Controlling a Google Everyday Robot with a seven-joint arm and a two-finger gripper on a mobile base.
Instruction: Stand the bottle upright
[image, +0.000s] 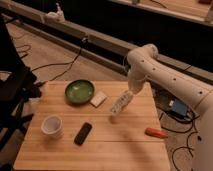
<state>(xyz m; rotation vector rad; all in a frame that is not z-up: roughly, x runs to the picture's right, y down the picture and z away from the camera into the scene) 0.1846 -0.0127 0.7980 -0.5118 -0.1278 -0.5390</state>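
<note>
The bottle (119, 106) is slim and clear with a pale label. It is held tilted over the middle of the wooden table (115, 150), lower end pointing down-left and upper end up-right. My gripper (130, 94) is at the bottle's upper end, shut on it. The white arm (165, 75) comes in from the right and bends down to the gripper. Whether the bottle's lower end touches the table cannot be told.
A green bowl (79, 91) and a small white pad (99, 99) lie behind and left of the bottle. A white paper cup (52, 126) and a black phone (83, 133) sit front left. An orange-red marker (156, 132) lies front right. A black chair (15, 95) stands left.
</note>
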